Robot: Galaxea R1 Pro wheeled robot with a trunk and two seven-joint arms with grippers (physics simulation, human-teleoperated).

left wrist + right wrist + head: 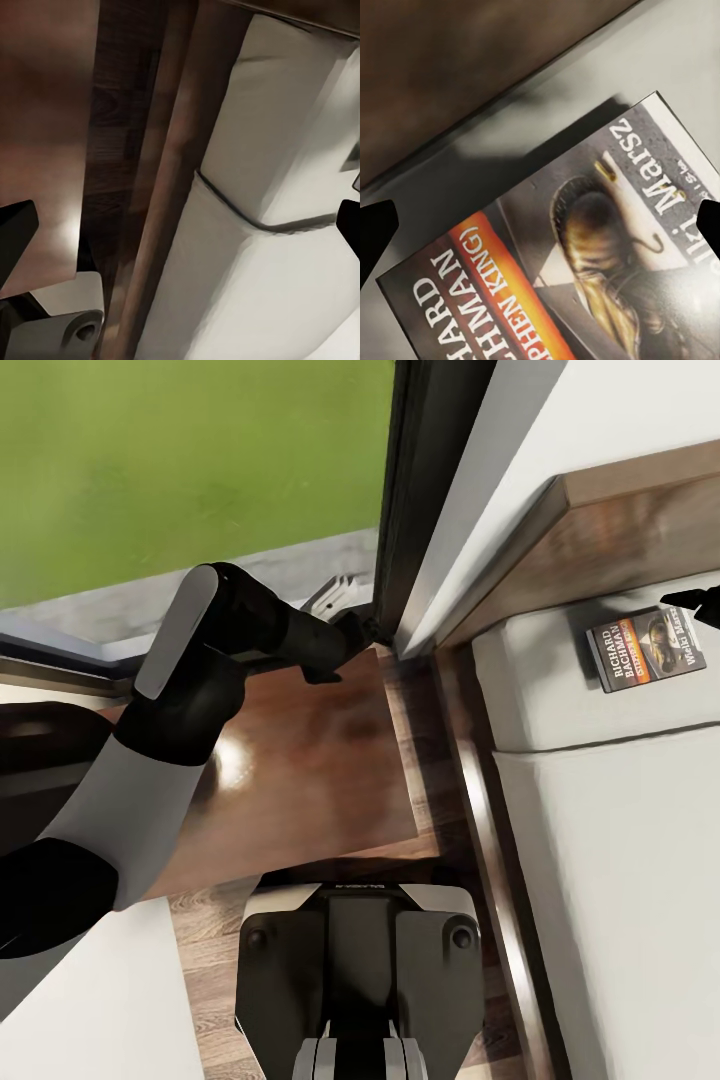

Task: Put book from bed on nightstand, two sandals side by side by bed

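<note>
Near the head of the bed, on the pale grey-white mattress [600, 840], lies the small dark paperback with the orange band and white "RICHARD BACHMAN" lettering [645, 649]. It is flat, cover up, just below the flat brown wooden headboard [640, 530].

- Step in hand, as I read it: reaching for the book. It is not yet lifted.
- Right tool [540, 225]: you're hovering directly over the cover, dark fingertips [376, 229] spread wide at either edge of the wrist view, nothing between them. In the head view its tip [700, 603] is just beside the book's far corner.
- Left tool [180, 225]: jaws apart, empty, held over the gap between the bed's frame and the glossy dark brown wooden nightstand [310, 770].
- Nightstand top is bare and right beside the bed frame, so the drop-off is a short move.
- No blue sandals visible from here.

Next move calls for: descend straight down and line the fingers across the book's short width. It's thin and flat on a soft surface, so a pinch at one edge looks likelier to work than a top grab. Expect the mattress to give. Then carry it across the frame to the nightstand.
</note>
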